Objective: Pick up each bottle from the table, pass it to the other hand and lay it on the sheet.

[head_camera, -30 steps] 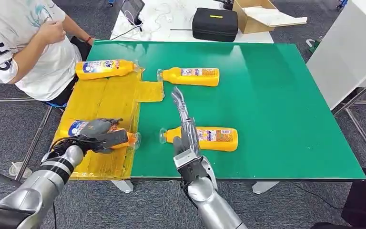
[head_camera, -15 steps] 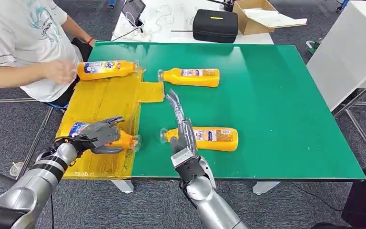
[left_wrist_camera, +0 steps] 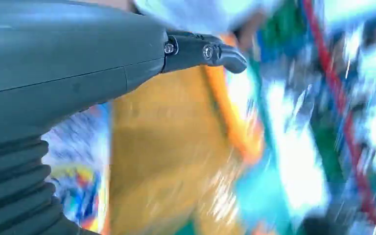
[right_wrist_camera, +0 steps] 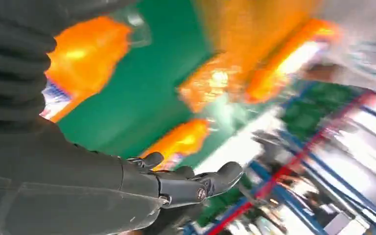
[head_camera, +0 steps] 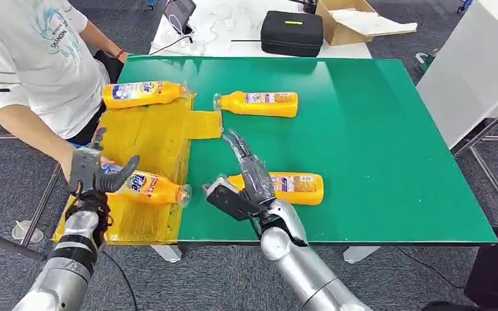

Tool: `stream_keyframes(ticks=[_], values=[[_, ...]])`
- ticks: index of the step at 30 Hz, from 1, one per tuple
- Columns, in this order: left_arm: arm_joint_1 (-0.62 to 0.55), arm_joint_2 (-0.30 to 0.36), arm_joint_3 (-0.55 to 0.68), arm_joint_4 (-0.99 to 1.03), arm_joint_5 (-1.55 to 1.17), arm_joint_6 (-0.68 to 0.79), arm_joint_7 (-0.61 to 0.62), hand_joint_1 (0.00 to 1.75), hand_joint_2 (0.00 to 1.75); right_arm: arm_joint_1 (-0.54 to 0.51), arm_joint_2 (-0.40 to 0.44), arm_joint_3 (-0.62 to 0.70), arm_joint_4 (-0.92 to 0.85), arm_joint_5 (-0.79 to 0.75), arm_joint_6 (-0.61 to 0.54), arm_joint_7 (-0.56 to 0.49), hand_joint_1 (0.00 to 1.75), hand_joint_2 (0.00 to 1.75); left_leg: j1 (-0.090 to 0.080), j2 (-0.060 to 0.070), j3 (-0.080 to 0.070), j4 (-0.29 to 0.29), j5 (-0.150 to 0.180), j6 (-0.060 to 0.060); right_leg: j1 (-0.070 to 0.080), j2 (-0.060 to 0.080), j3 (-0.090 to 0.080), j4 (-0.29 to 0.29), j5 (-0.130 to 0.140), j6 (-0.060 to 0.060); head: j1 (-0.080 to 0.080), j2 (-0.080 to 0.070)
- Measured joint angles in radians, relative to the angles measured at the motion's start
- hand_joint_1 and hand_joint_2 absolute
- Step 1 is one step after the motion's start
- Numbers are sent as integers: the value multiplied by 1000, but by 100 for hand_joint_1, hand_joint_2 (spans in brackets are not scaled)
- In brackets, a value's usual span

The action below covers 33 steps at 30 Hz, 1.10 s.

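My left hand (head_camera: 94,172) is released, fingers spread above the bottle (head_camera: 149,188) lying on the yellow sheet (head_camera: 144,133). My right hand (head_camera: 243,184) hangs open over another bottle (head_camera: 292,187) on the green counter (head_camera: 376,142).

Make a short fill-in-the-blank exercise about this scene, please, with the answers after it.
1. The table has a ____ top.
2. The number of bottles lying on the yellow sheet is ____.
3. The left hand holds nothing; its fingers are ____.
4. The black case lies on the ____ table behind.

Missing words: green; two; apart; white
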<state>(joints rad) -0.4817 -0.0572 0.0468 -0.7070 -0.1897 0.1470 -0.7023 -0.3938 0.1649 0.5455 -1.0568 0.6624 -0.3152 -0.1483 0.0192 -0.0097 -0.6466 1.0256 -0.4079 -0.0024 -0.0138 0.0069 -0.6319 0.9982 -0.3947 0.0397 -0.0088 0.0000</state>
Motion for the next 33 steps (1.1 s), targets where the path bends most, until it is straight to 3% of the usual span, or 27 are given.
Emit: stream_keyframes(ticks=[4,10,17,33], values=[[74,-14,57,-151,15,129,0,0,175,-24,-65,-19,51,54,60,97,0,175,0,0,-1,0,0,0,0,0,0,0,0,0,0,0],[153,-19,86,-277,10,154,0,0,175,-26,-126,-45,84,64,94,120,0,175,0,-2,-2,0,0,0,0,0,-1,0,0,0,0,0],[177,-29,88,-282,1,147,0,0,175,-29,-178,-57,121,74,198,153,0,175,0,-1,-2,0,0,0,0,0,-1,0,0,0,0,0],[175,-43,84,-246,10,131,0,0,175,-98,-202,-55,211,88,254,167,0,175,0,-1,-1,0,0,0,0,0,0,0,0,0,0,0]])
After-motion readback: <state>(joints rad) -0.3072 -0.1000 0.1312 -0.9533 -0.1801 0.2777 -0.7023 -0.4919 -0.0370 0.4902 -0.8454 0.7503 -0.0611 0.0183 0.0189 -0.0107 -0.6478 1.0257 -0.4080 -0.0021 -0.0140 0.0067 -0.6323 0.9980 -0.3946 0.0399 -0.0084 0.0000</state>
